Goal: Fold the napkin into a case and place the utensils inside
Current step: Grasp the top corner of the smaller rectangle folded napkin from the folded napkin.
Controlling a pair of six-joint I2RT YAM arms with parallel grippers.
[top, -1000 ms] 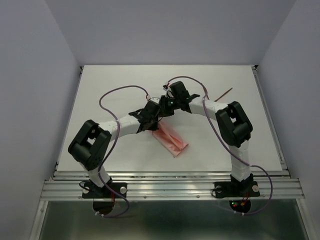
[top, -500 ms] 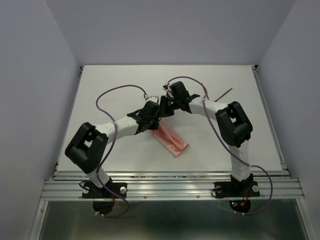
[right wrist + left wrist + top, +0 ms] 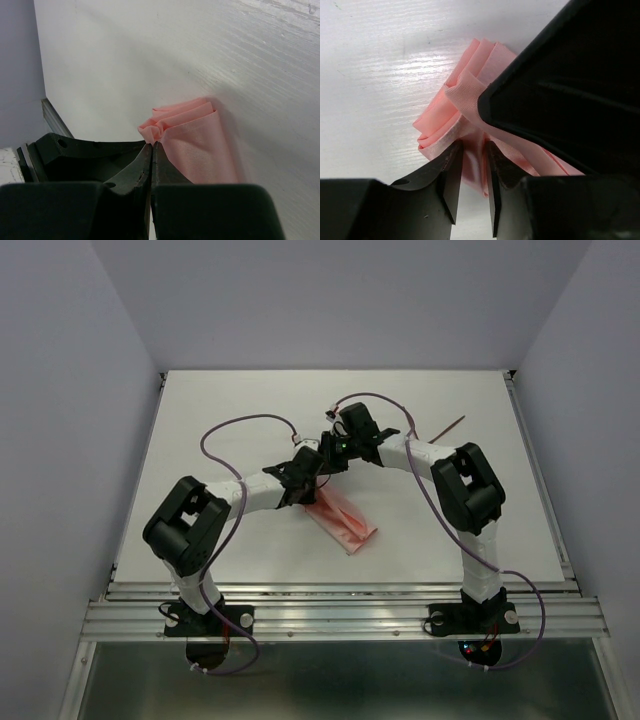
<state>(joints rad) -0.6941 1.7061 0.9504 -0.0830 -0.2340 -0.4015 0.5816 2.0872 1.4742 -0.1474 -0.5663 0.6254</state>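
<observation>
Step in hand: folding stage, utensils not yet in.

Napkin (image 3: 342, 517) lies as narrow folded packet on table (image 3: 230, 400), directly under both grippers' tips.

L gripper (image 3: 471, 172): fingers part-spread, straddling packet's layered end; cloth in gap, no clear pinch.

R gripper (image 3: 151, 150): fingers pressed together, tips at bunched corner of packet; can't tell if cloth caught between.

One utensil (image 3: 449, 426) lies well beyond R gripper, far right.

Next move likely needs: L fingers close on top layer, lift to open pocket, R keeps packet pinned.
</observation>
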